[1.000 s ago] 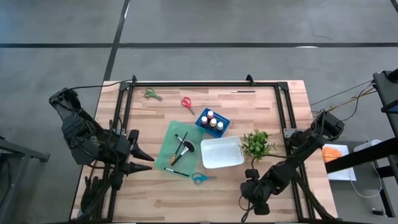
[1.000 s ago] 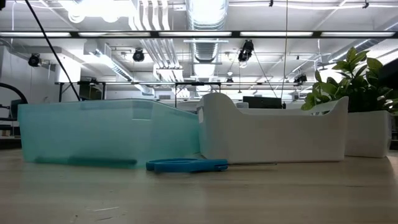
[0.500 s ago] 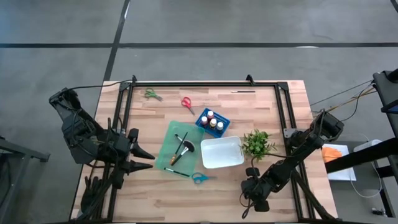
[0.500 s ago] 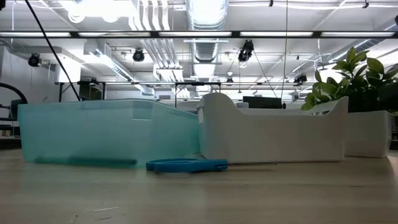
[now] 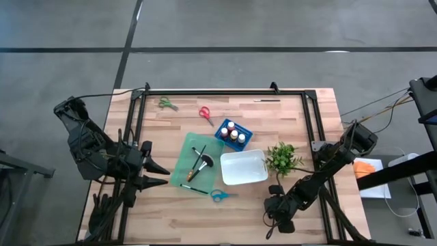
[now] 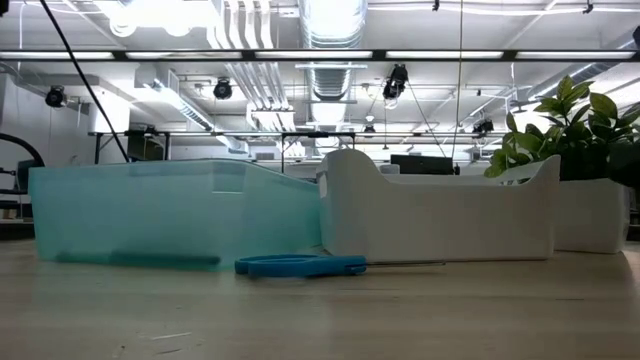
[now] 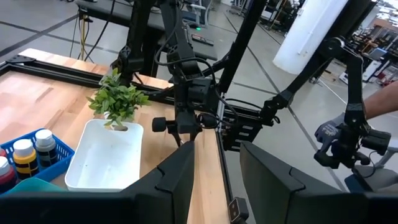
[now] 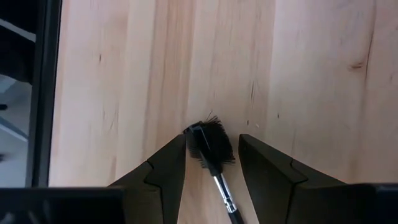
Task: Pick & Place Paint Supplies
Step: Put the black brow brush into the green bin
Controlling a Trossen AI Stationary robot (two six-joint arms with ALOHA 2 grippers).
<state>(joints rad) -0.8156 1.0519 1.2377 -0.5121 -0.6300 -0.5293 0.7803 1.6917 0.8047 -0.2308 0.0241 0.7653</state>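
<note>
My right gripper point(image 8: 211, 140) is open, near the table's near right corner point(image 5: 276, 220), pointing steeply down. A dark-handled brush point(image 8: 210, 148) with black bristles lies on the wood, its head between the two fingers, which stand on either side of it. My left gripper point(image 5: 166, 175) hangs open and empty over the table's left side. More brushes point(image 5: 202, 162) lie in a teal tray point(image 5: 189, 152). Paint bottles point(image 5: 233, 134) stand in a blue basket. Red scissors point(image 5: 205, 114), green scissors point(image 5: 166, 104) and blue scissors point(image 6: 300, 265) lie flat on the table.
A white tray point(image 5: 242, 176) stands right of the teal tray, with a small leafy plant point(image 5: 282, 157) beside it. A slim brush point(image 5: 266, 100) lies near the far edge. A black frame runs along the table's far, left and right sides point(image 5: 205, 91).
My right gripper has sunk a little toward the table, its fingers as far apart as before.
</note>
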